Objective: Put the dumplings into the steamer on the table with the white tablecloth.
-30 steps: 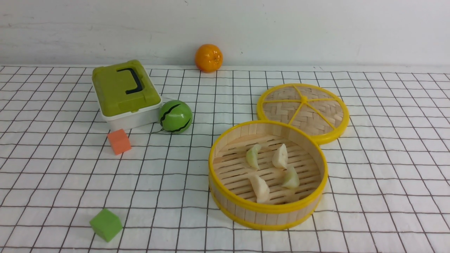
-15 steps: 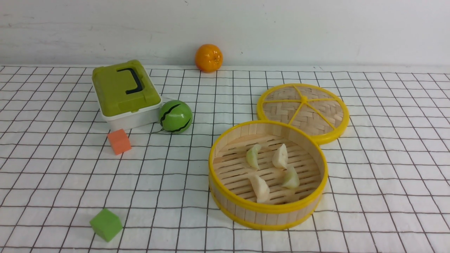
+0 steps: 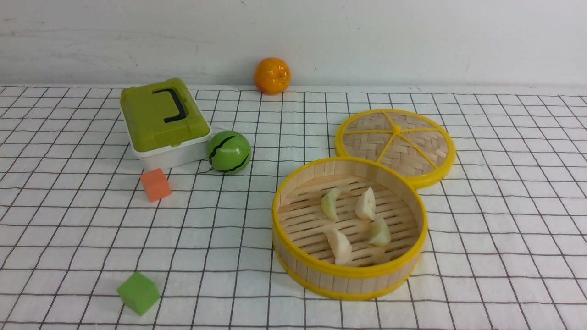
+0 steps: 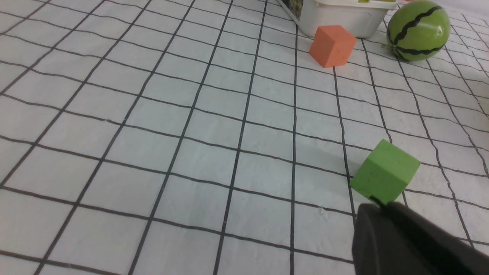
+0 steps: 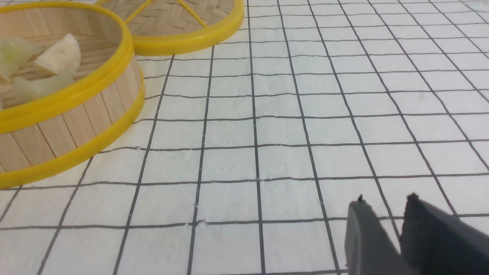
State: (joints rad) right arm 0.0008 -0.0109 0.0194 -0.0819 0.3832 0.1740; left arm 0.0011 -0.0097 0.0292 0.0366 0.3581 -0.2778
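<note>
The steamer (image 3: 350,228) stood open-topped, its lid (image 3: 395,145) flat behind it, touching. Cloth (image 3: 504,220) to its right lay bare; to its left a melon (image 3: 229,152), box (image 3: 163,121) and two cubes (orange (image 3: 155,184), green (image 3: 138,293)) dotted the way

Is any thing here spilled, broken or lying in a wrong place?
Nothing stands out. All four pale crescent dumplings lie inside the round bamboo steamer, none on the white checked tablecloth. The flat woven lid lies behind the steamer, apparently touching its rim.
</note>
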